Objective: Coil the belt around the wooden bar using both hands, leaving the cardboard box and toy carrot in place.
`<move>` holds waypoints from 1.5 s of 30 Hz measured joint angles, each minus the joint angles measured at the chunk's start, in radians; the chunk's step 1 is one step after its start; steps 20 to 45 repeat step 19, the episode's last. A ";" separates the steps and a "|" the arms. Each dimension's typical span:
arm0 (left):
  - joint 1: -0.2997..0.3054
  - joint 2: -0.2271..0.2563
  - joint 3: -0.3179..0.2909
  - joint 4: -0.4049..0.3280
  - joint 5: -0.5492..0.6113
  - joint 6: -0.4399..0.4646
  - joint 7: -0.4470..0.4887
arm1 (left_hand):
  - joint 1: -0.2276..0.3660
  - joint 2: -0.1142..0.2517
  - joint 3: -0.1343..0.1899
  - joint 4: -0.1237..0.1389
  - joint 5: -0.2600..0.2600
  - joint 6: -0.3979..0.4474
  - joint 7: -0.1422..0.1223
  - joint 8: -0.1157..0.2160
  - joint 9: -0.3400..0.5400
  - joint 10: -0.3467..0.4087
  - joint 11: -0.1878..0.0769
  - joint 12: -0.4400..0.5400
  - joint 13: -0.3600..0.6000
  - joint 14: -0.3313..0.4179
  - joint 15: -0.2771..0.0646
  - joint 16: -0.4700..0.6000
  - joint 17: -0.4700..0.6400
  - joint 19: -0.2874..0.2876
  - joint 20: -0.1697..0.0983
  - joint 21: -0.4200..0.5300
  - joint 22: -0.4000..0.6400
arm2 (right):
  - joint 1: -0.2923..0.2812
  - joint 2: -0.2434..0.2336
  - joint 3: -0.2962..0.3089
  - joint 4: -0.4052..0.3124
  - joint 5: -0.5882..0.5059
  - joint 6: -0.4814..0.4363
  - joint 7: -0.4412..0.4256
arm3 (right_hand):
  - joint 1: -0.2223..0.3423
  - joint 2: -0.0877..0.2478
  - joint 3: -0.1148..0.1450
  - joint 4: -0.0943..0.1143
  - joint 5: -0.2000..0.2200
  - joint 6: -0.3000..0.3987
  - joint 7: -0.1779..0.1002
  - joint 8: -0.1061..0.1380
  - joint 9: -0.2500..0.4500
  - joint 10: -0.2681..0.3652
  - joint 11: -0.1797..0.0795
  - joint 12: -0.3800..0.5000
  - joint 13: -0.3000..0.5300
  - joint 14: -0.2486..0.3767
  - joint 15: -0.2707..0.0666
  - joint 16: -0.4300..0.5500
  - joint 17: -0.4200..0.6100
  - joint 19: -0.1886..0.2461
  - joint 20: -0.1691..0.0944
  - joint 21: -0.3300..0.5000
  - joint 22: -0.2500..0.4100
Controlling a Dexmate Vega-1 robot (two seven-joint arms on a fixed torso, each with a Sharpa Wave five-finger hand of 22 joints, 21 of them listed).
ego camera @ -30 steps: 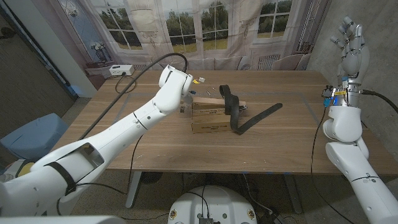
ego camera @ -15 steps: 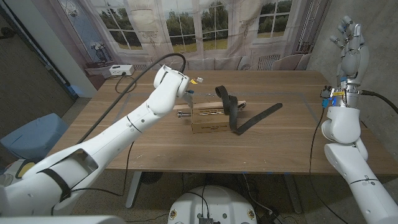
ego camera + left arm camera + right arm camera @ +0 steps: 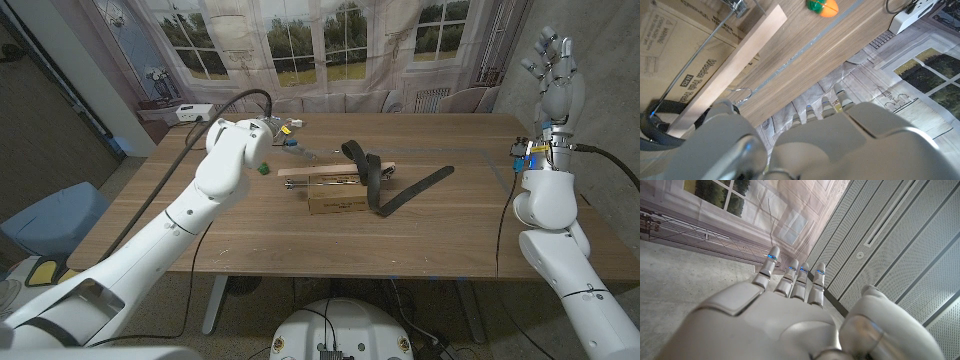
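Wooden bar (image 3: 310, 172): pale plank lying across the top of the cardboard box (image 3: 336, 195) near the middle of the surface (image 3: 240, 235), one end jutting out past the box toward the robot's left. Belt (image 3: 385, 190): black, looped over the bar's other end, its loose tail trailing diagonally across the surface toward the robot's right. Toy carrot (image 3: 262, 167): small, green-topped and orange, on the surface just beyond the bar's free end and apart from it. Left hand (image 3: 285, 140): above the surface near the carrot and the bar's free end, well apart from the belt; its fingers are open and grip nothing. Right hand (image 3: 556, 78): raised high at the surface's right edge, fingers (image 3: 790, 277) straight and spread, grasping nothing, well away from belt and bar.
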 measured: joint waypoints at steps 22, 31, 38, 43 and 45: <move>0.128 0.040 -0.236 0.213 -0.593 -0.379 0.563 | -0.043 0.025 -0.033 0.033 0.000 -0.002 -0.012 0.000 -0.005 -0.012 0.019 -0.039 -0.009 -0.078 0.029 -0.008 -0.005 -0.003 0.006 -0.073 0.005 | -0.007 -0.034 -0.038 -0.057 0.044 -0.144 -0.027 | -0.004 0.004 -0.004 -0.004 0.000 0.002 0.002 0.000 0.000 -0.008 0.030 0.000 -0.005 -0.016 0.001 0.000 -0.039 0.006 -0.045 -0.026 0.000; 0.128 0.040 -0.236 0.213 -0.593 -0.379 0.563 | -0.043 0.025 -0.033 0.033 0.000 -0.002 -0.012 0.000 -0.005 -0.012 0.019 -0.039 -0.009 -0.078 0.029 -0.008 -0.005 -0.003 0.006 -0.073 0.005 | -0.007 -0.034 -0.038 -0.057 0.044 -0.144 -0.027 | -0.004 0.004 -0.004 -0.004 0.000 0.002 0.002 0.000 0.000 -0.008 0.030 0.000 -0.005 -0.016 0.001 0.000 -0.039 0.006 -0.045 -0.026 0.000; 0.128 0.040 -0.236 0.213 -0.593 -0.379 0.563 | -0.043 0.025 -0.033 0.033 0.000 -0.002 -0.012 0.000 -0.005 -0.012 0.019 -0.039 -0.009 -0.078 0.029 -0.008 -0.005 -0.003 0.006 -0.073 0.005 | -0.007 -0.034 -0.038 -0.057 0.044 -0.144 -0.027 | -0.004 0.004 -0.004 -0.004 0.000 0.002 0.002 0.000 0.000 -0.008 0.030 0.000 -0.005 -0.016 0.001 0.000 -0.039 0.006 -0.045 -0.026 0.000; 0.128 0.040 -0.236 0.213 -0.593 -0.379 0.563 | -0.043 0.025 -0.033 0.033 0.000 -0.002 -0.012 0.000 -0.005 -0.012 0.019 -0.039 -0.009 -0.078 0.029 -0.008 -0.005 -0.003 0.006 -0.073 0.005 | -0.007 -0.034 -0.038 -0.057 0.044 -0.144 -0.027 | -0.004 0.004 -0.004 -0.004 0.000 0.002 0.002 0.000 0.000 -0.008 0.030 0.000 -0.005 -0.016 0.001 0.000 -0.039 0.006 -0.045 -0.026 0.000; 0.128 0.040 -0.236 0.213 -0.593 -0.379 0.563 | -0.043 0.025 -0.033 0.033 0.000 -0.002 -0.012 0.000 -0.005 -0.012 0.019 -0.039 -0.009 -0.078 0.029 -0.008 -0.005 -0.003 0.006 -0.073 0.005 | -0.007 -0.034 -0.038 -0.057 0.044 -0.144 -0.027 | -0.004 0.004 -0.004 -0.004 0.000 0.002 0.002 0.000 0.000 -0.008 0.030 0.000 -0.005 -0.016 0.001 0.000 -0.039 0.006 -0.045 -0.026 0.000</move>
